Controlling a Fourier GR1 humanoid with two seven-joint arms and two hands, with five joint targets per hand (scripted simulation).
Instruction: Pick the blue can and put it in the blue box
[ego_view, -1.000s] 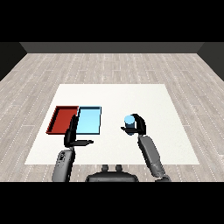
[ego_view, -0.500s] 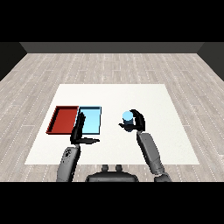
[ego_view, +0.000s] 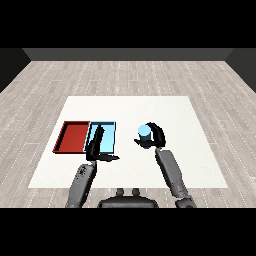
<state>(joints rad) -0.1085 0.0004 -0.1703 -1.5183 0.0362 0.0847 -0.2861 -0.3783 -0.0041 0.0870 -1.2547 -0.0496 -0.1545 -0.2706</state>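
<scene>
Grey wood-plank floor surrounds a white table; dark wall behind. Two trays lie side by side at table left: red tray outermost, light blue tray touching its right edge.

Blue can: upright, right of the blue tray and apart from it, held in the right hand, whose fingers and thumb curl round it. Cannot tell whether the can's base touches the table or is just clear of it.

Left hand: holds nothing, fingers straight, pointing forward over the near-left part of the blue tray, thumb out to the side.

Step in hand, as judged: can grasped, transfer to the blue tray pending. To do it well: raise the can enough to clear the tray wall, carry it leftward while keeping it upright, and aim for the open right half of the tray. The left hand sits over the tray's near side and could block the path; it should move off or the can should go to the far right part. Release only once the can's base rests on the tray floor.
</scene>
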